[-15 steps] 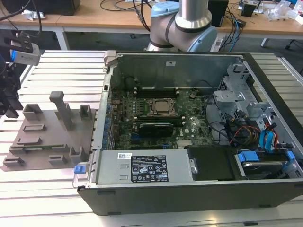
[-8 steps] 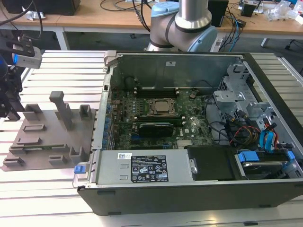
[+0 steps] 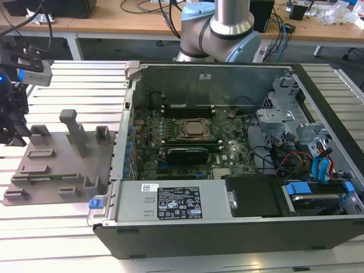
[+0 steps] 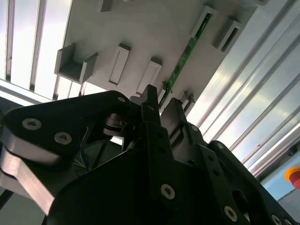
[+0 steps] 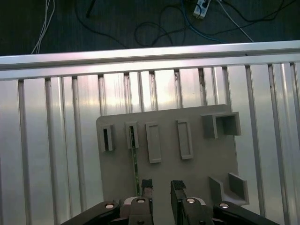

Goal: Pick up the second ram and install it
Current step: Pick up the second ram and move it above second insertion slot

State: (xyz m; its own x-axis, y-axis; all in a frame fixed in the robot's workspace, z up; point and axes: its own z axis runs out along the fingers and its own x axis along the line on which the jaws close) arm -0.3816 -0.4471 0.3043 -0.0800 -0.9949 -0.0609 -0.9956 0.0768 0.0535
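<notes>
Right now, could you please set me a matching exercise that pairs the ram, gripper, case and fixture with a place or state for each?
Things:
1. ram
2. gripper
3. case
4. fixture

Places or states:
A. open, over the fixture
B. lid off, motherboard showing
C. grey, flat on the slatted table
D. green, on edge on the fixture

Pairs: 1-D, 2-A, 3-B, 4-C
</notes>
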